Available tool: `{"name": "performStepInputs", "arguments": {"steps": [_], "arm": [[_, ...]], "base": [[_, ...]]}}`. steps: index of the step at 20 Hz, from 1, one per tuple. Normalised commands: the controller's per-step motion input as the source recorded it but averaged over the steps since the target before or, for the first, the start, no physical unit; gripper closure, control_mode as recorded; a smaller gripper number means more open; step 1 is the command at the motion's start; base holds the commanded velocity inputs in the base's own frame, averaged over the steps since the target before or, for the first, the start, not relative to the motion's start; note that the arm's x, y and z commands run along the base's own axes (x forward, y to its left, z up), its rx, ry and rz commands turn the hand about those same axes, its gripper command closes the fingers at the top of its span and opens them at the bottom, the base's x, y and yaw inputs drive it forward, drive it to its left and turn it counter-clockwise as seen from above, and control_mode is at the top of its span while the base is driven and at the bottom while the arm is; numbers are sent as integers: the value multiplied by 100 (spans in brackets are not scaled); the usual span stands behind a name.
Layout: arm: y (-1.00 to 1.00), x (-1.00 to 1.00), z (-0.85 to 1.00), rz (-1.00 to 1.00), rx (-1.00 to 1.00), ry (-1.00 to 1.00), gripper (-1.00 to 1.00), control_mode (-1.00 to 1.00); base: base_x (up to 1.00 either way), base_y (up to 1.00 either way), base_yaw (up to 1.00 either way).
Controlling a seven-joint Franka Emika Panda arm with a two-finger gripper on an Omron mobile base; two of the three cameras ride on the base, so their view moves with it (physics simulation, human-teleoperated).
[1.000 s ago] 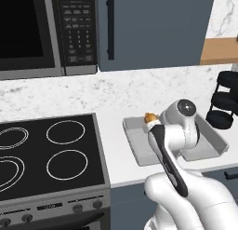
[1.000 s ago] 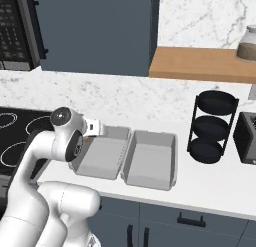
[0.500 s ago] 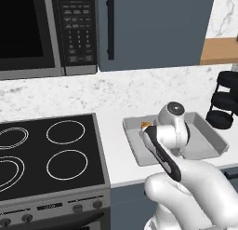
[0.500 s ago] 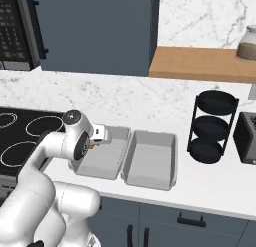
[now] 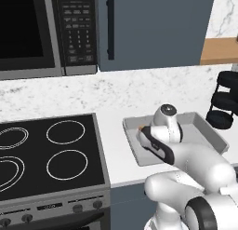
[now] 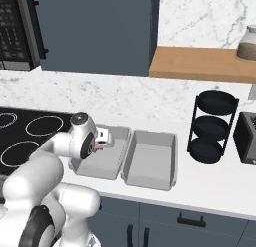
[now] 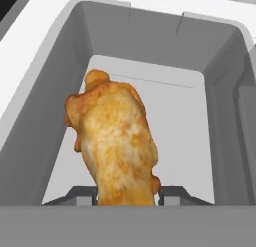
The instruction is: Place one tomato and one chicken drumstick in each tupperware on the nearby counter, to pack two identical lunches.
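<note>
My gripper (image 7: 125, 193), pinching the chicken drumstick (image 7: 116, 141), is sinking lower into the left tupperware (image 6: 102, 152), so I'm nearing release.

Golden-brown roasted chicken drumstick (image 7: 117, 141) with darker orange patches, two plain light-grey plastic rectangular tupperware containers (image 6: 150, 158), white stone counter (image 6: 210, 183), grey-veined white marble backsplash (image 5: 116, 91), glossy black stovetop (image 5: 46, 154) with white rings

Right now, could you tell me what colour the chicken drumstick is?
Golden brown, clearest in the hand view: the chicken drumstick.
</note>
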Motion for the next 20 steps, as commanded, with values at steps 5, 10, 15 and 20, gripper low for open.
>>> {"name": "performStepInputs", "arguments": {"steps": [5,10,15,20], "arm": [[0,23,-39,0,0,-5,-100,-100],[0,31,-32,0,0,-15,-100,-100],[0,-34,52,0,0,-10,-100,-100],[0,-95,100,0,0,-7,-100,-100]], "base": [[0,0,0],[0,0,0],[0,0,0],[0,0,0]]}}
